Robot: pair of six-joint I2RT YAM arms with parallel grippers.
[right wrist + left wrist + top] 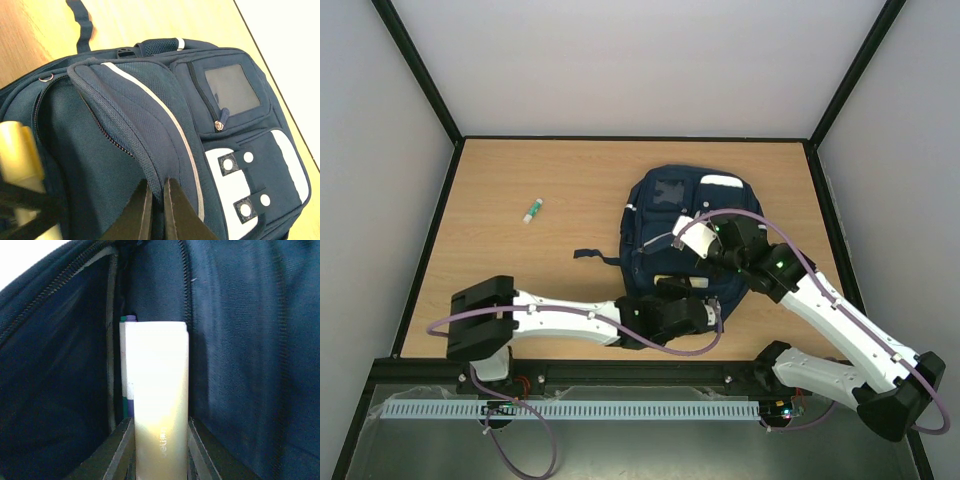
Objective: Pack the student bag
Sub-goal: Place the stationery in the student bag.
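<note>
The navy student bag [665, 215] lies flat on the right half of the wooden table, its main zip opening pulled apart. My left gripper [160, 425] reaches into that opening, shut on a pale cream stick-shaped item [157, 385] with faint lettering. Behind the stick, deeper in the bag, stands another item with a purple cap [129, 318]. My right gripper [157, 197] is shut on the fabric edge of the bag's opening, holding the flap [145, 115] up. In the right wrist view the cream item [20, 155] shows at the far left.
A small white-and-green glue stick [532, 210] lies on the table [520, 270] left of the bag. A dark strap [595, 256] trails from the bag's left side. Black frame rails [438, 230] border the table.
</note>
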